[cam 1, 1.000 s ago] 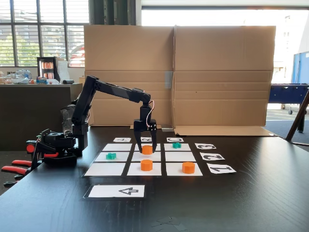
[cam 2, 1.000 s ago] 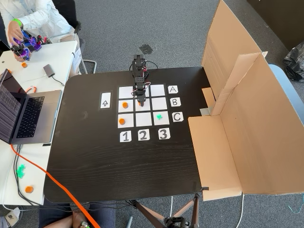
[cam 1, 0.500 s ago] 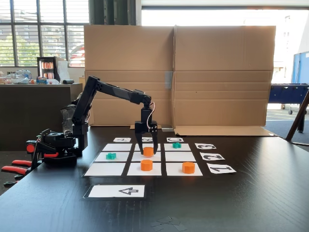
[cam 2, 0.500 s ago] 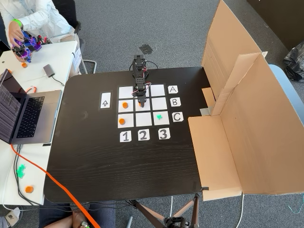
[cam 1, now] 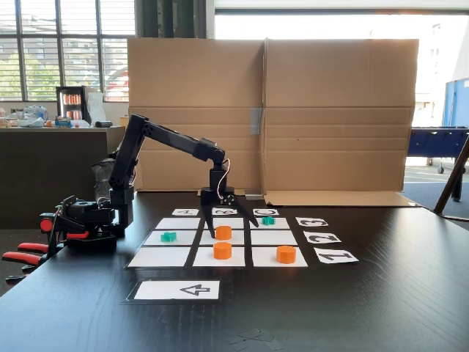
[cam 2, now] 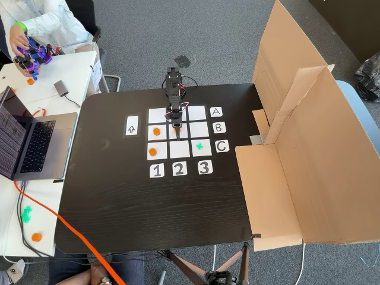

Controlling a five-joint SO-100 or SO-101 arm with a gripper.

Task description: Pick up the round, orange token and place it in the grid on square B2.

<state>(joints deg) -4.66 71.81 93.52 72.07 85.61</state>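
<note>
- Your gripper [cam 1: 229, 229] is low over the middle of the grid [cam 1: 158, 257], its jaws spread wide; the left finger stands upright and the right one slants out to the right in the front fixed view.
- The round, orange token [cam 1: 223, 232] sits on square B2 [cam 1: 209, 237], between the spread fingers; you cannot tell from either fixed view whether a fingertip touches it.
- In the high fixed view the gripper [cam 2: 176, 127] covers most of the centre cell, and the token shows there as no more than a small orange speck.
- A second orange puck [cam 1: 222, 251] stands on the near-centre cell, just in front of the one at the gripper.
- A third orange puck [cam 1: 286, 254] stands on the near-right cell in the front fixed view.
- One green cross token [cam 1: 168, 237] lies on the middle-left cell, another green cross token [cam 1: 268, 220] on the far-right cell.
- The arrow card [cam 1: 178, 290] lies on the black table [cam 1: 381, 308], nearer than the grid.
- The cardboard screen [cam 1: 337, 117] stands upright along the far side.
- In the high fixed view, a person's hand [cam 2: 18, 43] rests on a second small arm beside a laptop [cam 2: 32, 139].
</note>
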